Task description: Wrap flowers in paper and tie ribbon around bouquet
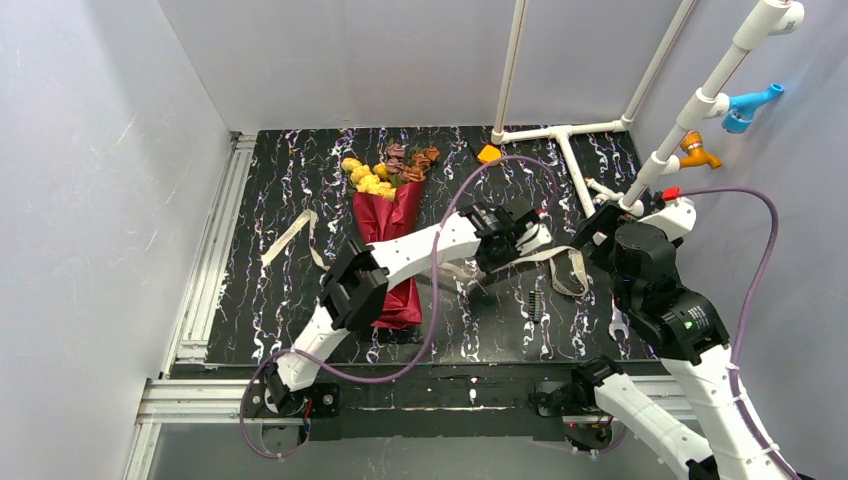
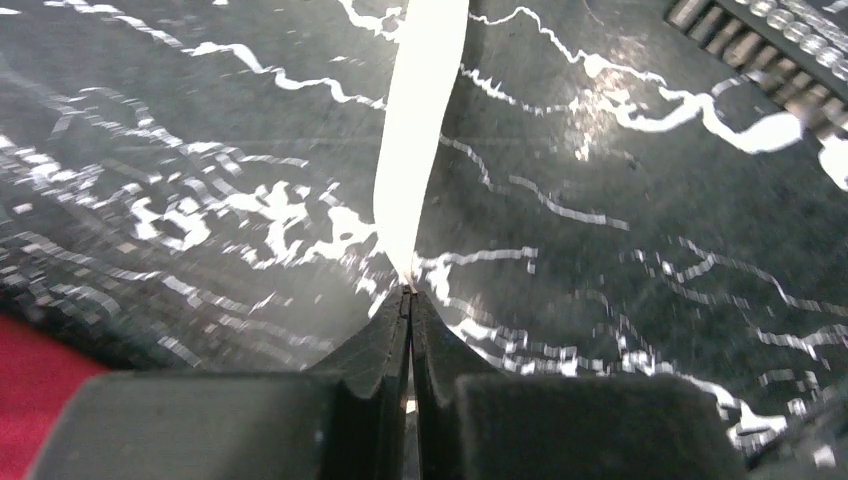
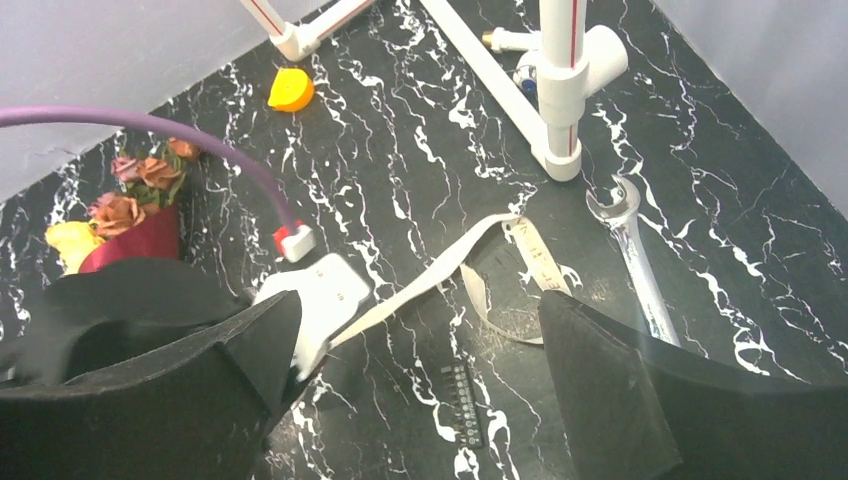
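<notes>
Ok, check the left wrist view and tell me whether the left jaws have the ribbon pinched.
Yes: the left jaws stand pressed together, and the cream ribbon runs straight out from between their tips.

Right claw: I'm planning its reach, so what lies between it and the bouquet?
The top view shows the left arm there, its left claw shut on the ribbon, between the open right claw and the bouquet.
</notes>
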Tool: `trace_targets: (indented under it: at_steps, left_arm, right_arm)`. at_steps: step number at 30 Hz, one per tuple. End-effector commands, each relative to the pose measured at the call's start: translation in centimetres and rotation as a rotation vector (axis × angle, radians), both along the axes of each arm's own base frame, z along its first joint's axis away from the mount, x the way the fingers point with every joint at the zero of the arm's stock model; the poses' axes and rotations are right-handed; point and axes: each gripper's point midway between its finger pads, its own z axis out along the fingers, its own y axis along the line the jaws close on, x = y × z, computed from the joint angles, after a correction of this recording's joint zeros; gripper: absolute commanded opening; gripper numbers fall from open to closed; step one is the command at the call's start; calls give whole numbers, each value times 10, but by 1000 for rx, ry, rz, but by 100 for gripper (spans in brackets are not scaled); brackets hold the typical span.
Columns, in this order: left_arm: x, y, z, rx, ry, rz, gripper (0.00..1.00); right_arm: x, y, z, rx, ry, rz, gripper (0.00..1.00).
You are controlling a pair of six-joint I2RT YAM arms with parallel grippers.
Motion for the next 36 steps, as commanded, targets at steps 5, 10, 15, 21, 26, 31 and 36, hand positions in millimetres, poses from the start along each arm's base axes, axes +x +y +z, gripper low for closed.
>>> trace_targets:
  at_steps: [5,10,15,21,26,31,36]
  left_arm:
    - [-1,53,123,20,-157,-98,0]
    - [30,105,160,107,-344,-75,0]
    - [52,145,185,19,-404,-5,0]
    - [48,177,180,-122,-388,-19,0]
    - [52,204,169,-150,-435,-6,0]
    - [67,224,160,-187,-515,-3,0]
    - [91,239,142,-180,-571,31,0]
  right_arm:
    - [12,5,31,48,-103,-6,98]
    - [18,14,24,69,-81,13,98]
    - [22,22,19,89,-62,34,98]
    - [26,33,8,122,-36,64,99]
    - [30,50,-6,159,7,121,98]
    - [33,60,-18,179,39,150,98]
    - [34,65,-24,188,56,164,98]
